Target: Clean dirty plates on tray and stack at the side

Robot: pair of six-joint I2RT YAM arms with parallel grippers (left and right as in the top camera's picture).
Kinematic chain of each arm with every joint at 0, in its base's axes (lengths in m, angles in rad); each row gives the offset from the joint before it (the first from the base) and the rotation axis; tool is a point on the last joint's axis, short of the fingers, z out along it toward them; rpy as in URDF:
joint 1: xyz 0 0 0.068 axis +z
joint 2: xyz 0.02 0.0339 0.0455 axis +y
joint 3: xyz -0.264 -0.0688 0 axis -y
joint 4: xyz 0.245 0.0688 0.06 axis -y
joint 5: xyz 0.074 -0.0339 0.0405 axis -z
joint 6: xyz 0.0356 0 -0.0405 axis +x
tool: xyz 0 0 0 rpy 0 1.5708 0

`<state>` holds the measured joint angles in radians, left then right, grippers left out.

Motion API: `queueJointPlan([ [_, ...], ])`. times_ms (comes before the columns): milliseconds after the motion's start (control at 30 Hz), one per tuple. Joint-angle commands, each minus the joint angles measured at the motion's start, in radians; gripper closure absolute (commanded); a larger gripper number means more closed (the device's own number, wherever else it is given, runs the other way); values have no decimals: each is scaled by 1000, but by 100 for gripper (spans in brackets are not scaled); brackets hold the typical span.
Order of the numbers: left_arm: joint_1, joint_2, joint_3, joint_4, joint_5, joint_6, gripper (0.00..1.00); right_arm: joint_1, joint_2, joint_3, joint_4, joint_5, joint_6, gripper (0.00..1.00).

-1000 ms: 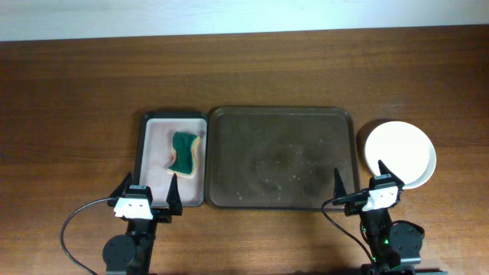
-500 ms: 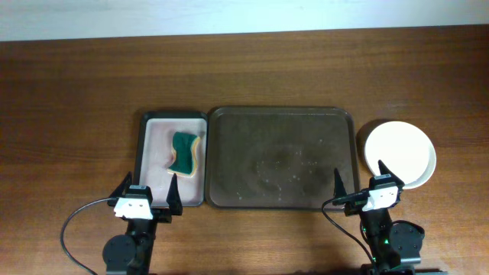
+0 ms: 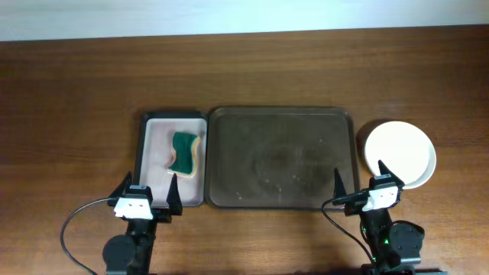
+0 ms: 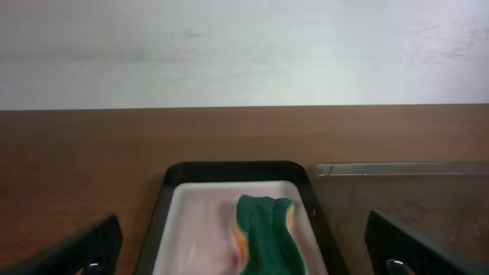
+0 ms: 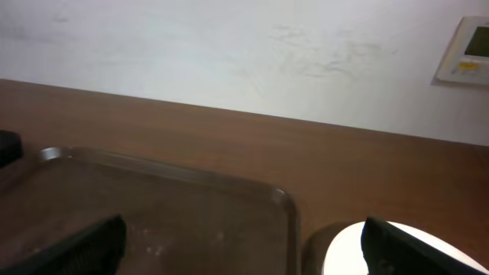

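Note:
A large brown tray [image 3: 280, 157] lies mid-table with only pale crumbs on it; it also shows in the right wrist view [image 5: 153, 206]. White plates [image 3: 399, 153] sit stacked on the table right of the tray, seen also in the right wrist view [image 5: 397, 248]. A green and yellow sponge [image 3: 184, 152] lies in a small black tray with a pink inside [image 3: 157, 141]. My left gripper [image 3: 147, 191] is open and empty at the small tray's near edge; the sponge [image 4: 263, 237] lies ahead of its fingers. My right gripper [image 3: 357, 177] is open and empty at the big tray's near right corner.
The brown wooden table [image 3: 76, 92] stretches to a white wall at the back. A wall panel [image 5: 464, 50] shows in the right wrist view. Cables run from both grippers back along the arms.

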<state>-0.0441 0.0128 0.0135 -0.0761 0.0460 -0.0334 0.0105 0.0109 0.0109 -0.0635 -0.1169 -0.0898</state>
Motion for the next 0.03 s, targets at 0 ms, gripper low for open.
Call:
queueJointPlan([
  [0,-4,-8,-5,0,18,20,1,9,-7,-5,-4,-5,-7,1],
])
